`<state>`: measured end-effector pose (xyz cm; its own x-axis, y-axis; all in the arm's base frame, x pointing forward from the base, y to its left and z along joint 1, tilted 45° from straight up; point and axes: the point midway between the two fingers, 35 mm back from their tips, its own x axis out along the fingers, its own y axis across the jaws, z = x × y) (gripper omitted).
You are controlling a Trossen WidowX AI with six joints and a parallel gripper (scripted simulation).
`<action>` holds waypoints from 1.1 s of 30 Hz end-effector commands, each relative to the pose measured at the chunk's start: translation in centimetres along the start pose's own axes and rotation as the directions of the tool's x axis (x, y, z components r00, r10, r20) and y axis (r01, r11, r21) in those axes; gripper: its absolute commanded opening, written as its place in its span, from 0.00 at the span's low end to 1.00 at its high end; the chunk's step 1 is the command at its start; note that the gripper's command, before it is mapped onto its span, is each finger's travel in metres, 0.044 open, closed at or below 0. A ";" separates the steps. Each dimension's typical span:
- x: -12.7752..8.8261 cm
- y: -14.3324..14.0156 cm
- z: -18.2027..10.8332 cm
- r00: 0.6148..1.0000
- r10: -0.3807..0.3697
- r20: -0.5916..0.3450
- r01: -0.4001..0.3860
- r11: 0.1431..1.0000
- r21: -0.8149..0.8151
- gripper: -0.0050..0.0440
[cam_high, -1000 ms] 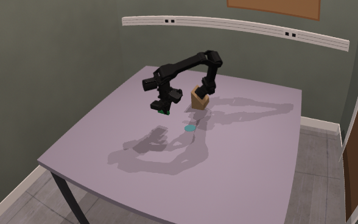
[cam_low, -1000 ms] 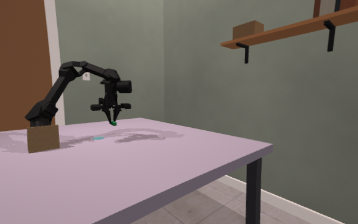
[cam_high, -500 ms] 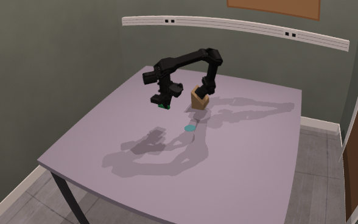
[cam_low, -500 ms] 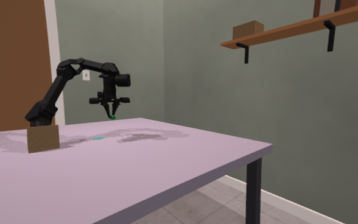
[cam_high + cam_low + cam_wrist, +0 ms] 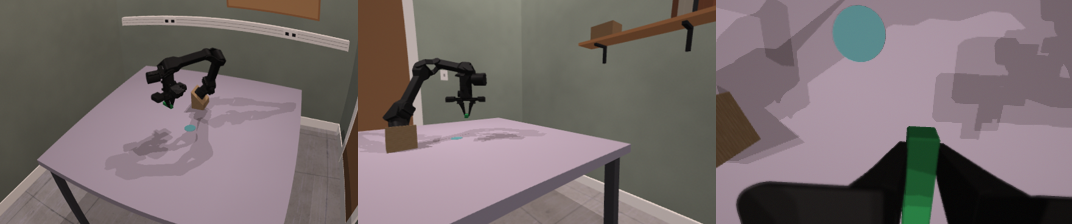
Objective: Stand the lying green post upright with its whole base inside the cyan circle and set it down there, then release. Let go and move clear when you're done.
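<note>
My gripper (image 5: 168,104) is shut on the green post (image 5: 921,170) and holds it well above the purple table. In the wrist view the post runs lengthways between my two black fingers, its far end sticking out past the tips. Only small green bits of it show in the top view (image 5: 168,105) and the exterior view (image 5: 466,115). The cyan circle (image 5: 190,128) is a flat disc on the table, to the right of and nearer than the gripper in the top view. It shows at the upper left of the wrist view (image 5: 859,33) and faintly in the exterior view (image 5: 456,138).
A tan wooden block (image 5: 199,98) stands at the arm's base, behind the circle; it also shows in the exterior view (image 5: 401,138) and at the wrist view's left edge (image 5: 731,127). Dark arm shadows lie across the table.
</note>
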<state>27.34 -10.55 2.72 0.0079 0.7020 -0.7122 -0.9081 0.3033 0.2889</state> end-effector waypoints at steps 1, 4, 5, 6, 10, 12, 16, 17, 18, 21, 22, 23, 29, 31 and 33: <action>-0.3 0.4 0.8 1.000 -0.010 0.000 0.010 0.998 0.066 0.15; -0.3 0.6 1.0 1.000 -0.011 -0.001 0.011 0.993 0.115 0.15; -0.4 0.7 1.2 1.000 -0.010 0.000 0.010 0.990 0.140 0.15; -0.4 0.8 1.3 1.000 -0.010 -0.001 0.010 0.986 0.164 0.15; -0.5 1.2 1.7 1.000 -0.010 -0.001 0.010 0.965 0.260 0.15; -0.6 1.4 2.0 1.000 -0.009 -0.002 0.009 0.951 0.308 0.15; -0.7 1.8 2.4 1.000 -0.009 -0.002 0.009 0.917 0.400 0.15; -0.7 1.9 2.5 1.000 -0.009 -0.002 0.009 0.906 0.422 0.15; -0.7 1.9 2.5 1.000 -0.009 -0.002 0.009 0.906 0.422 0.15; -0.8 2.1 2.7 1.000 -0.009 -0.003 0.010 0.885 0.466 0.15; -0.8 2.2 2.9 1.000 -0.009 -0.003 0.009 0.873 0.488 0.15; -0.8 2.3 3.0 1.000 -0.009 -0.003 0.009 0.860 0.509 0.15; -1.0 2.9 3.6 1.000 -0.008 -0.004 0.009 0.776 0.631 0.15; -1.0 3.1 3.8 1.000 -0.008 -0.004 0.009 0.744 0.668 0.15; -1.0 3.3 4.1 1.000 -0.008 -0.005 0.009 0.710 0.704 0.15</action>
<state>26.22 -8.15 6.32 0.0058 0.6985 -0.7156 -0.4131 0.6534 0.6344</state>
